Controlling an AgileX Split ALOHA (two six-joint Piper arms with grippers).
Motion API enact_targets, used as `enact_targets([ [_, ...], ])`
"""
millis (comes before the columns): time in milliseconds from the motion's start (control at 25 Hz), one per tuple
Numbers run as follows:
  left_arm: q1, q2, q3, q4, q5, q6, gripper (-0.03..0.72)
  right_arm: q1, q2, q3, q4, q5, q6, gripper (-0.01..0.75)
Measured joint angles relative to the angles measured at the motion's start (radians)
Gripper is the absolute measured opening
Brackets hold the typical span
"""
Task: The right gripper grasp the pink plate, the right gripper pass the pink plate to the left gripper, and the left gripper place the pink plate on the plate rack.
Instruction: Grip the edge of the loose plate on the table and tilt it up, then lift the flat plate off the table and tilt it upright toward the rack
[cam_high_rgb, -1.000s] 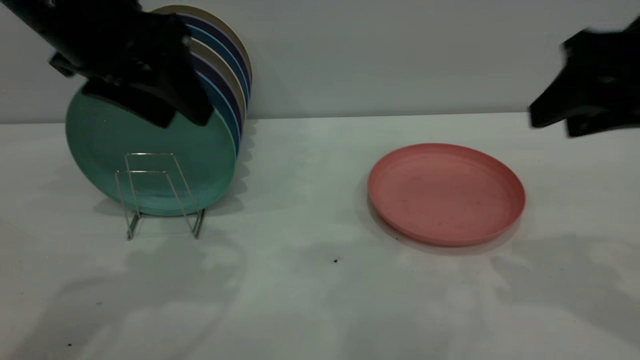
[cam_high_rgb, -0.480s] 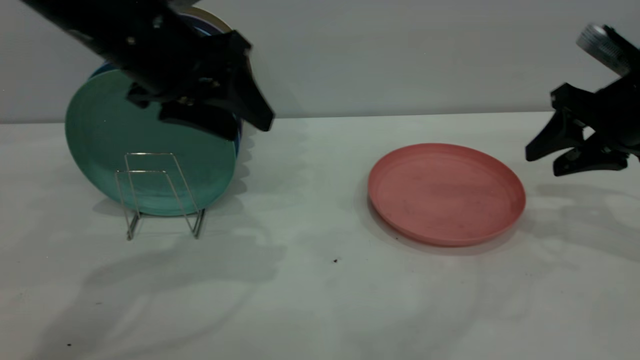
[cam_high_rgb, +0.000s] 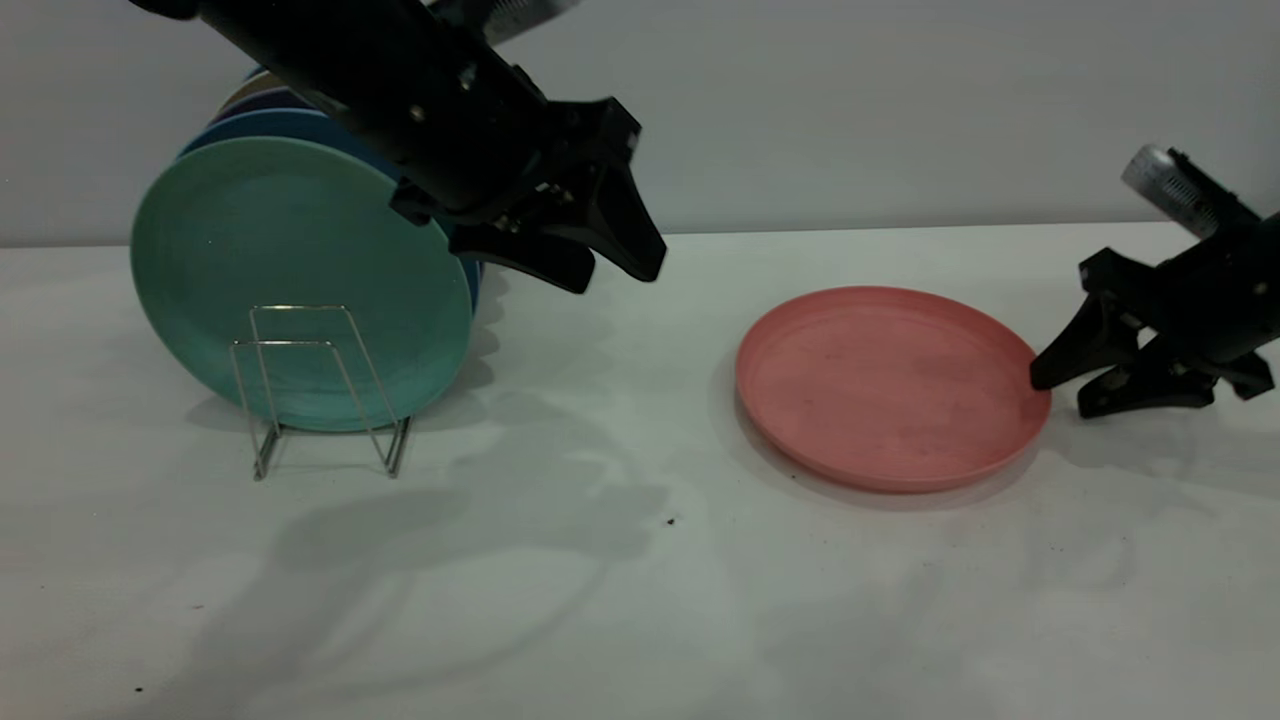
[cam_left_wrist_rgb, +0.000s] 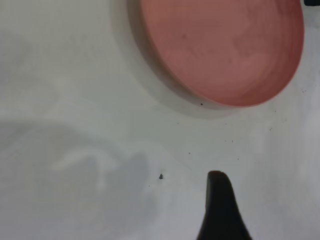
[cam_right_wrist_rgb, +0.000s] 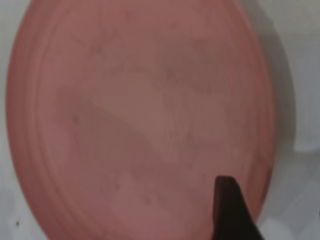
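Note:
The pink plate lies flat on the white table, right of centre. My right gripper is open at the plate's right rim, low over the table. One finger reaches over the rim above the plate's inside, and the other jaw stays outside the rim. My left gripper is open and empty. It hangs in the air between the plate rack and the pink plate. The left wrist view shows one finger over bare table and the pink plate farther off.
A green plate stands upright in the wire rack at the left. Blue and other plates are stacked on edge behind it. A grey wall closes the back of the table.
My left arm swung right, from in front of the racked plates out toward the table's middle. My right gripper came down and left to the pink plate's right rim.

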Motion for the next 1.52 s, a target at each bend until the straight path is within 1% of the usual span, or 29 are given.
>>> enact_targets([
  [160,-0.009,0.015,0.000,-0.013,-0.025,0.000,0.513,0.019,0.025,-0.003,0.016,0.021,-0.013,0.388],
  [320,-0.009,0.026,-0.001,-0.016,-0.077,0.000,0.513,0.054,0.028,-0.004,0.026,0.021,-0.041,0.306],
  [360,-0.009,0.028,-0.001,-0.016,-0.086,0.000,0.513,0.061,0.030,-0.004,0.028,0.020,-0.046,0.270],
  [480,-0.009,0.034,-0.001,-0.018,-0.101,0.000,0.513,0.078,0.036,-0.013,0.040,0.007,-0.069,0.098],
  [520,-0.009,0.036,-0.001,-0.019,-0.105,0.000,0.513,0.082,0.036,-0.019,0.049,0.009,-0.091,0.053],
  [600,-0.009,0.037,-0.001,-0.019,-0.118,0.000,0.513,0.085,0.036,-0.038,0.058,0.030,-0.144,0.019],
  [720,-0.006,0.037,-0.001,-0.019,-0.111,-0.012,0.513,0.086,0.040,-0.068,0.071,0.103,-0.218,0.018],
  [840,-0.004,0.037,-0.001,-0.019,-0.095,-0.062,0.513,0.088,0.040,-0.092,0.073,0.182,-0.263,0.017],
  [1000,-0.004,0.037,-0.001,-0.019,-0.095,-0.077,0.513,0.099,0.040,-0.097,0.075,0.240,-0.317,0.017],
  [1360,0.016,0.037,-0.001,0.000,-0.069,-0.082,0.513,0.107,0.040,-0.097,0.073,0.309,-0.386,0.018],
  [1520,0.041,0.037,-0.001,0.005,-0.076,-0.082,0.513,0.107,0.040,-0.097,0.088,0.322,-0.401,0.018],
])
